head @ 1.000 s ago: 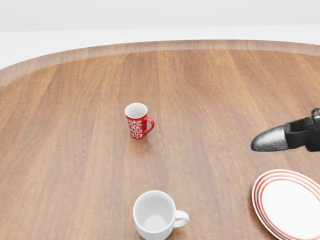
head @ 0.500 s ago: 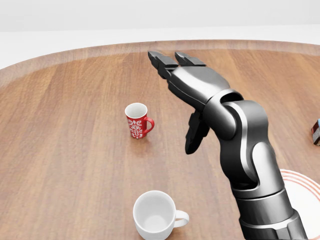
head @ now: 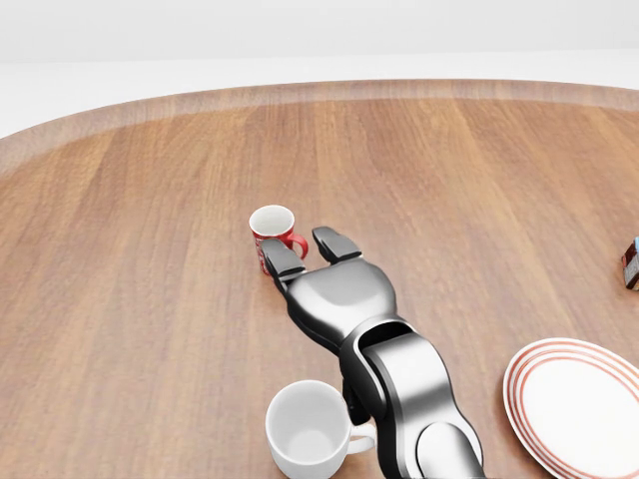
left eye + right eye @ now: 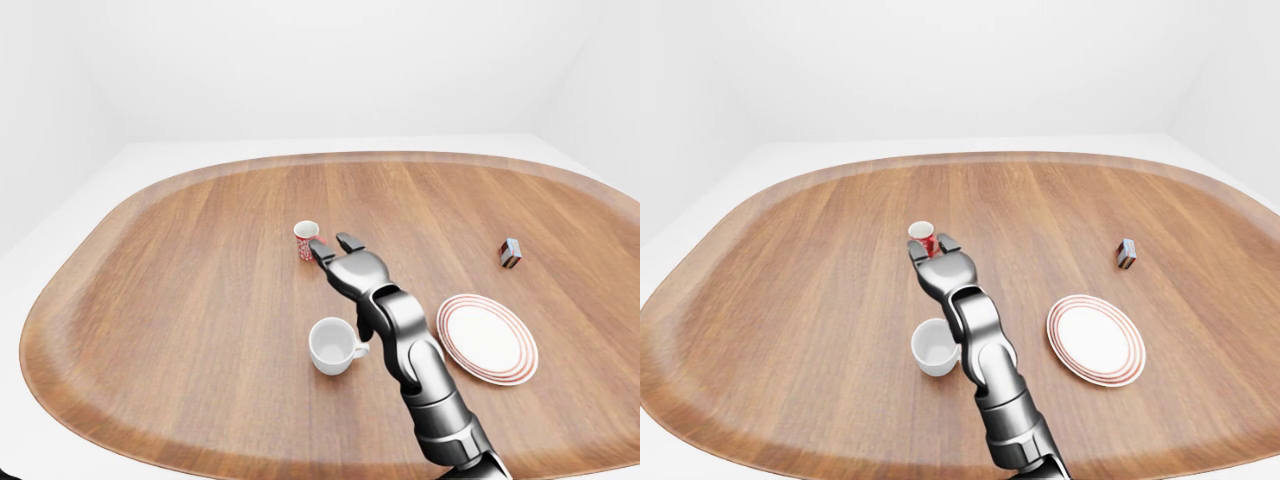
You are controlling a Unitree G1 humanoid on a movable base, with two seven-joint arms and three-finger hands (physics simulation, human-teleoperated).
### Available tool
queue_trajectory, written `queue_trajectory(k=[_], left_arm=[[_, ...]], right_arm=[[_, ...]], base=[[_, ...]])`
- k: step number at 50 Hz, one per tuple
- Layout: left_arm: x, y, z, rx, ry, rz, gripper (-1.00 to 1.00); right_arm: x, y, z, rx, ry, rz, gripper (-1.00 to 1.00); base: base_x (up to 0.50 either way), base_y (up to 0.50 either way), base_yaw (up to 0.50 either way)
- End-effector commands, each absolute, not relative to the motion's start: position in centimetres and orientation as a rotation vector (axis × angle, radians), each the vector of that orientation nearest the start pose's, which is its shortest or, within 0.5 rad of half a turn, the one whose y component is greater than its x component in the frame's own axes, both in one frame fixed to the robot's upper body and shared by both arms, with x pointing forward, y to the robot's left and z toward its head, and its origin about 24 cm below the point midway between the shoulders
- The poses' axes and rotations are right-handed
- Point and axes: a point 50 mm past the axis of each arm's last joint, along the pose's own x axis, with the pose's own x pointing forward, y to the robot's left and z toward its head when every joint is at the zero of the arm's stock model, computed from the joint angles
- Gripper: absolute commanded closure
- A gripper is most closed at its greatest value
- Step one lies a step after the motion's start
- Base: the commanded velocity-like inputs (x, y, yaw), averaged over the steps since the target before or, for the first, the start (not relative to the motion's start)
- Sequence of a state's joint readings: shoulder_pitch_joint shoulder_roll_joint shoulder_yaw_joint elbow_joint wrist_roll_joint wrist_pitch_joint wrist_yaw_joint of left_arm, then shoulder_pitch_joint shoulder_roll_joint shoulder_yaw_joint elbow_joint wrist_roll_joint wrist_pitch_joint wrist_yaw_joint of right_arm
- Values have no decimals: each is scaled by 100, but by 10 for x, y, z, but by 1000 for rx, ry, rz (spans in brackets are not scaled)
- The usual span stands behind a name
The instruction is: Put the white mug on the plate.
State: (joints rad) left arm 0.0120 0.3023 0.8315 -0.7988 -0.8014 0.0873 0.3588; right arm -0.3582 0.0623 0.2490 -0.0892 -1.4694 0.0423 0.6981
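The white mug [image 3: 310, 429] stands upright on the wooden table near the bottom of the head view, handle to the right. The white plate with red rim rings [image 3: 581, 407] lies at the bottom right, with nothing on it. My right hand [image 3: 310, 251] reaches in from the bottom, palm down, fingers stretched out and open. Its fingertips [image 3: 283, 257] are next to the red patterned mug [image 3: 271, 224]. The forearm passes just right of the white mug and covers part of its handle. The hand holds nothing. My left hand is not in view.
A small dark box [image 4: 510, 252] sits on the table to the right, above the plate. The oval table's rim [image 4: 60, 300] curves round on all sides, with white floor beyond it.
My right hand came in from the right edge, swept over the table, then dropped down and left. It now lies low between the two mugs. The mugs and plate have not moved.
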Motion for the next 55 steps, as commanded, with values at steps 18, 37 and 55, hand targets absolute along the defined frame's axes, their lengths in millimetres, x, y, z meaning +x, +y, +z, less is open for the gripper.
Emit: queue_trajectory(k=[18, 37, 55], left_arm=[[131, 303, 242, -296, -917, 601, -100], [133, 301, 241, -291, -908, 598, -100], [134, 301, 240, -294, -907, 597, -100]], right_arm=[[250, -38, 75, -1619, -6, 666, -100], [263, -29, 54, -1608, 94, 739, -100], [289, -23, 53, -1575, 175, 744, -100]], base=[[0, 0, 0], [0, 0, 0], [0, 0, 0]])
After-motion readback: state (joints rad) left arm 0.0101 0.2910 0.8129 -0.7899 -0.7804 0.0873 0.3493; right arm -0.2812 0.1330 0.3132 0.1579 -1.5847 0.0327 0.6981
